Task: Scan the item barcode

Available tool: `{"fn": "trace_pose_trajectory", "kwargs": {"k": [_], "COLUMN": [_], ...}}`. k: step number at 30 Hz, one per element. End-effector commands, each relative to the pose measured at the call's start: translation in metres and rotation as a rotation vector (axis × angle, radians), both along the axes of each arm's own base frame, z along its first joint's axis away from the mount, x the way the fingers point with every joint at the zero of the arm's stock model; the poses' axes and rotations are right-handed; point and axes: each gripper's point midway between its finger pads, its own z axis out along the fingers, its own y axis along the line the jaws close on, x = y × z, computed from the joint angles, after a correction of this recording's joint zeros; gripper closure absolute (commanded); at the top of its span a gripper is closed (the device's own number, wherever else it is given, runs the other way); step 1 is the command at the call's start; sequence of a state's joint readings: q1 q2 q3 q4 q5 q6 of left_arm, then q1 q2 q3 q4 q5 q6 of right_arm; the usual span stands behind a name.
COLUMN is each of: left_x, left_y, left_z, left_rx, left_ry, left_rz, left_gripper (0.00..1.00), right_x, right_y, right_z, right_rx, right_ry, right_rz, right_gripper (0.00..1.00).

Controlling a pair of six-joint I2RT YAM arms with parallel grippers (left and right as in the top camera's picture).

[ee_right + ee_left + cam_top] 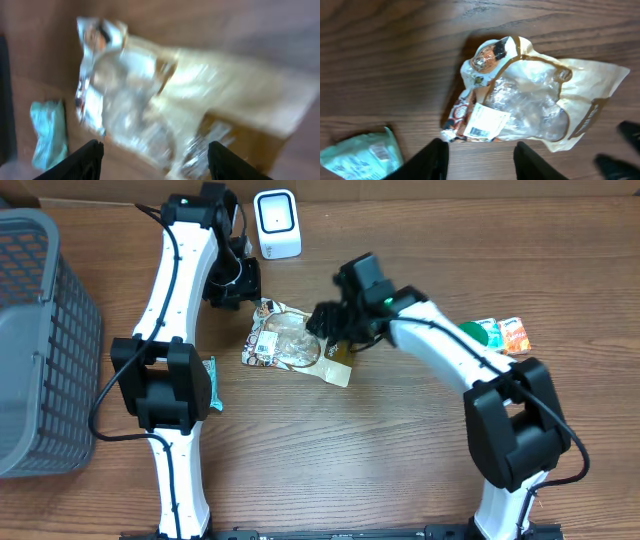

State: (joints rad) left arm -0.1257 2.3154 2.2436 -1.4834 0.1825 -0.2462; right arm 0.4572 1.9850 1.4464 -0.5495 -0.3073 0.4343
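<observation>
Right now your snack bag point(285, 343) lies on the table point(400, 460); your left gripper point(480, 146) and right gripper point(155, 149) both stand spread beside it, holding nothing.

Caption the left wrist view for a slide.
Left gripper hovers near a clear bag, its barcode label facing up.

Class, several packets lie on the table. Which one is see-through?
The tan-edged bag in the middle: its front is clear. The teal packet by the left arm, the green packet and the orange packet far right are opaque.
</observation>
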Motion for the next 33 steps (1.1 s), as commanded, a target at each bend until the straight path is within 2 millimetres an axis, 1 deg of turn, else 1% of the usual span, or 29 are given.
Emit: {"fn": "trace_pose_trajectory", "kwargs": {"k": [1,3,5,8,12,15,17,19,21,24,26,28,30,33], "left_x": [-0.004,-0.007,-0.006,-0.005,-0.001,0.000,0.000,0.000,0.000,0.001,0.001,0.000,-0.001,-0.007], "left_y": [-0.007,-0.007,-0.007,-0.007,-0.008,-0.008,-0.008,-0.008,-0.009,-0.010,-0.010,-0.010,-0.010,-0.011], "left_z": [-0.010,-0.018,-0.028,-0.037,-0.037,-0.037,-0.037,-0.037,-0.037,-0.037,-0.037,-0.037,-0.037,-0.039], "left_rx": [0.004,0.007,0.008,0.009,0.005,0.004,0.004,0.004,0.004,0.003,0.003,0.003,0.004,0.010], "left_ry": [0.042,0.061,0.068,0.073,0.062,0.055,0.056,0.055,0.054,0.050,0.050,0.050,0.055,0.070], "left_rz": [0.084,0.117,0.155,0.193,0.212,0.212,0.212,0.211,0.209,0.208,0.204,0.196,0.185,0.153], "left_gripper": [0.62,0.65,0.66,0.67,0.68,0.66,0.64,0.61,0.58,0.57,0.57,0.57,0.58,0.58], "right_x": [0.026,0.038,0.047,0.055,0.053,0.047,0.037,0.025,0.009,-0.015,-0.033,-0.050,-0.067,-0.085], "right_y": [-0.013,-0.012,-0.009,0.000,0.008,0.008,0.005,-0.002,-0.011,-0.026,-0.031,-0.031,-0.029,-0.021], "right_z": [0.006,-0.003,-0.013,-0.031,-0.043,-0.049,-0.055,-0.064,-0.073,-0.082,-0.083,-0.081,-0.078,-0.071], "right_rx": [-0.059,-0.077,-0.078,-0.070,-0.068,-0.078,-0.093,-0.118,-0.145,-0.185,-0.181,-0.162,-0.134,-0.072], "right_ry": [-0.121,-0.171,-0.205,-0.222,-0.215,-0.190,-0.141,-0.077,0.017,0.149,0.244,0.325,0.403,0.463], "right_rz": [0.012,0.037,0.054,0.063,0.079,0.086,0.092,0.094,0.072,0.038,0.025,0.042,0.064,0.138], "right_gripper": [0.34,0.34,0.34,0.35,0.36,0.37,0.40,0.47,0.50,0.51,0.51,0.51,0.51,0.50]}}
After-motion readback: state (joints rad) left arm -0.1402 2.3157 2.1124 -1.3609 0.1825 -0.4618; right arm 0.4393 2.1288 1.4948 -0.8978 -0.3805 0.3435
